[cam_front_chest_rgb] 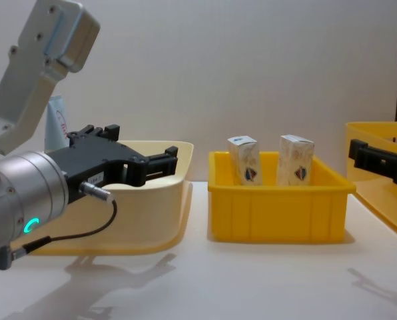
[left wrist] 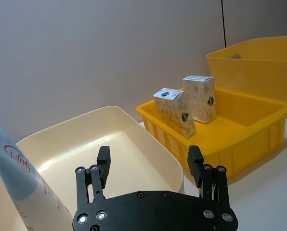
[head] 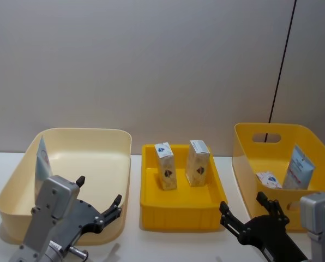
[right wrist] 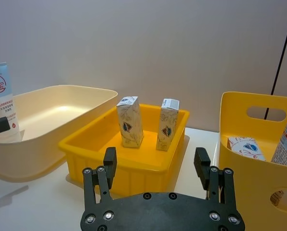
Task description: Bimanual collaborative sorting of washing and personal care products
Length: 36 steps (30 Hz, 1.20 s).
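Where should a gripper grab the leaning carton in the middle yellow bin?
Grip the leaning carton across its narrow sides near the top, coming from above. It tilts away from the upright carton, apart from it, and the middle bin walls hide its base.

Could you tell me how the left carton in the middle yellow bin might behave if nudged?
The left carton stands tall on a narrow base and already tilts, so it would probably tip easily. It looks like thin cardboard, likely light and crushable under a firm squeeze.

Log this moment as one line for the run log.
left gripper: open, by cream bin | right gripper: open, before right yellow bin | one carton upright, one leaning in middle tray
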Each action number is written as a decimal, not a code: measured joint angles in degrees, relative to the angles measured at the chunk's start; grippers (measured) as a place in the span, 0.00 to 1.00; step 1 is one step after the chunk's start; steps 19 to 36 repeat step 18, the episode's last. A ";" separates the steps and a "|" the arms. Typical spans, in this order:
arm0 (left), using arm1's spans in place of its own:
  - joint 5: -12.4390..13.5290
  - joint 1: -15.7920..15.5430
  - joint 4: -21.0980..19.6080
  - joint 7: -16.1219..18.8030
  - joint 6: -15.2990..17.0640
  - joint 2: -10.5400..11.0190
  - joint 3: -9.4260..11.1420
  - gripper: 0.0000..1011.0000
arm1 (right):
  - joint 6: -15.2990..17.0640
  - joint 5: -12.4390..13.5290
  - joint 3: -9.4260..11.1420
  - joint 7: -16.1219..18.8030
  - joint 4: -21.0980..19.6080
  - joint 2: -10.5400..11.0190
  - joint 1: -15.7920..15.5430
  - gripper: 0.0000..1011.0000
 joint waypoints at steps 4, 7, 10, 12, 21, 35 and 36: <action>0.00 0.00 0.00 0.00 0.00 0.00 0.00 0.99 | 0.00 0.02 -0.02 0.00 -0.03 0.03 -0.03 0.99; 0.00 0.00 0.00 0.00 0.00 0.00 0.00 0.99 | 0.00 0.01 -0.02 0.00 -0.04 0.03 -0.04 0.99; 0.00 0.00 0.00 0.00 0.00 0.00 0.00 0.99 | 0.00 0.02 -0.01 0.00 -0.04 0.04 -0.06 0.99; 0.00 0.00 0.00 0.00 0.00 0.00 0.00 0.99 | -0.01 0.02 0.00 0.00 -0.04 0.04 -0.06 0.99; 0.00 0.00 0.00 0.00 0.00 0.00 0.00 0.99 | 0.00 0.01 0.03 0.00 -0.04 0.04 -0.06 0.99; 0.00 0.00 0.00 0.00 0.00 0.00 0.00 0.99 | 0.00 0.01 0.03 0.00 -0.04 0.04 -0.06 0.99; 0.00 0.00 0.00 0.00 0.00 0.00 0.00 0.99 | 0.00 0.01 0.03 0.00 -0.04 0.04 -0.06 0.99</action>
